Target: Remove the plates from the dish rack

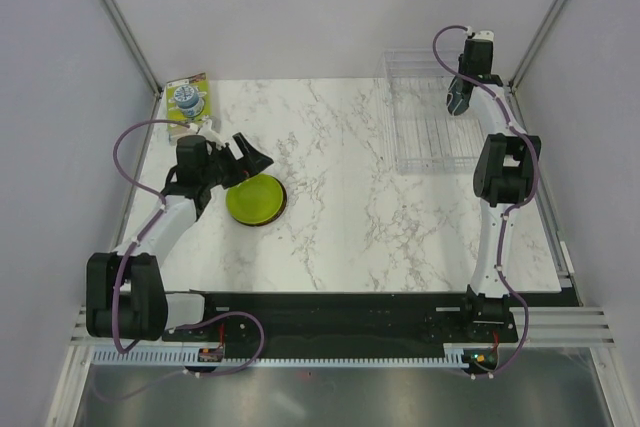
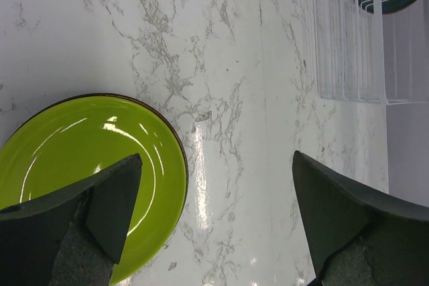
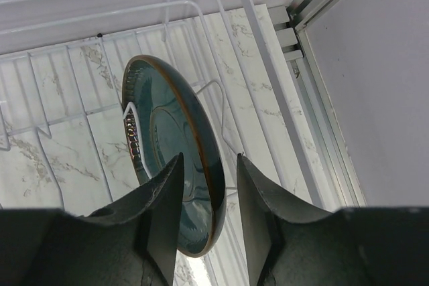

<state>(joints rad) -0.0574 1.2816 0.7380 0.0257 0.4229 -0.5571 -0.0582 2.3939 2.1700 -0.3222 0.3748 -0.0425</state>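
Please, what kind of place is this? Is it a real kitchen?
Probably a robot test booth, not a home kitchen: a marble-look table boxed in by plain pale walls on metal framing, and a left arm and right arm bolted at its near edge.

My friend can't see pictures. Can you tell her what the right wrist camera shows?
A dark teal-blue plate stands on its edge in a clear wire dish rack. The right gripper has one dark finger on each side of the plate's rim, with a small gap showing beside the rim. A white marble table shows under the rack.
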